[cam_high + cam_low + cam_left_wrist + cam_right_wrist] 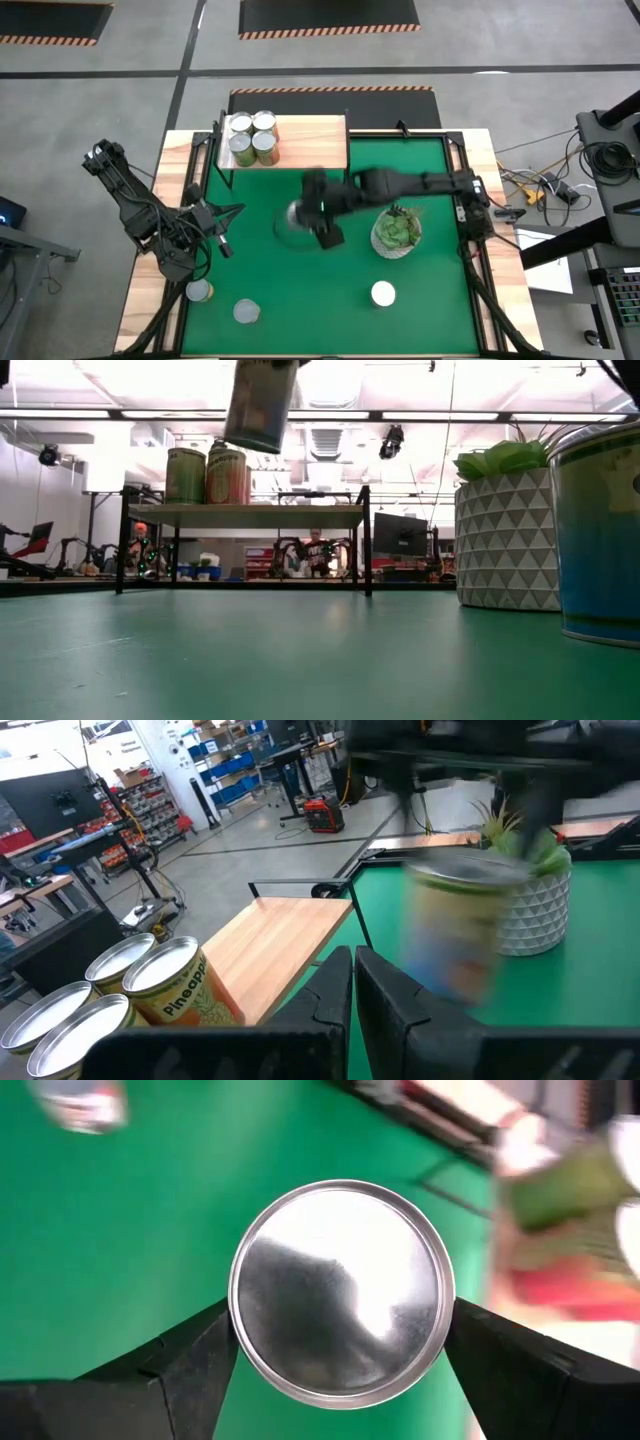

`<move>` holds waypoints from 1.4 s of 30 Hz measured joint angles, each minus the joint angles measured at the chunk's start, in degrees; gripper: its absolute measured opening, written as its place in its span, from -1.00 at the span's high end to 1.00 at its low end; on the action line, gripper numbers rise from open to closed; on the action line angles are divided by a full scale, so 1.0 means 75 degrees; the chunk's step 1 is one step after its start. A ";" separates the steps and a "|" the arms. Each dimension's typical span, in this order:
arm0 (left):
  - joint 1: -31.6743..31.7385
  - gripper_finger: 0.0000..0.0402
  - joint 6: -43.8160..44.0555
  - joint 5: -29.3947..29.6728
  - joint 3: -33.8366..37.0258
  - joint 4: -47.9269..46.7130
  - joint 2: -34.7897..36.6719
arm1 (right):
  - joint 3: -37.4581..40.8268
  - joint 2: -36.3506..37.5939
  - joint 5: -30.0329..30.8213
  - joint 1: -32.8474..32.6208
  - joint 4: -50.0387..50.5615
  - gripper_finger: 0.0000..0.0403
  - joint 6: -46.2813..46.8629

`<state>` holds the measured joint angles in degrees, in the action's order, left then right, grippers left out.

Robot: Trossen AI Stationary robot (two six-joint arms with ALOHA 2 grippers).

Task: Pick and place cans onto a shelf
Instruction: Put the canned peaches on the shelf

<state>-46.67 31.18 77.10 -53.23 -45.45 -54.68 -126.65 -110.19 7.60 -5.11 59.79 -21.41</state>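
Cans: one can (340, 1292) is gripped by the right pincer (340, 1350), a dark finger (190, 1365) pressed against each side of its silvery round top. In the low view this can (258, 405) is seen lifted clear of the green mat (300, 660), tilted, and higher than the shelf (245, 515). From above, the right pincer (310, 212) is found over the middle of the mat (420, 320), beside the white plant pot (397, 232).

Four cans (251, 138) are stood together at the left end of the shelf (310, 140), which is set along the far edge of the worktop (140, 300). In the left wrist view these are seen upright and touching, one can (180, 985) labelled with the word Pineapple.

Two more cans are left near the front left corner: one (246, 312) on the mat and one (199, 291) at the mat's left edge. Another can (383, 294) is stood near the front edge, in front of the pot. A blue-labelled can (600, 540) is seen very close in the low view.

The left pincer (222, 240) is clenched on nothing and is held at the left edge of the mat.
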 joint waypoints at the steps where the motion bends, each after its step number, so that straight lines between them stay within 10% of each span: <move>1: 0.0002 1.00 0.0000 0.0000 0.0000 0.0000 0.0000 | -0.0128 0.0000 -0.0003 0.0246 0.0009 -0.57 -0.0179; 15: 0.0002 1.00 -0.0486 0.0485 0.0000 0.0009 0.0003 | -0.0358 -0.0309 -0.2206 0.3527 -0.0278 -0.55 -0.0681; 42: 0.0000 1.00 -0.0463 0.0504 0.0000 0.0009 0.0003 | -0.0294 -0.0292 -0.2207 0.3635 -0.0620 -0.67 -0.0608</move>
<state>-46.67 27.70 80.88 -53.23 -45.39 -54.65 -128.86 -112.38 -8.96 22.15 55.14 -25.98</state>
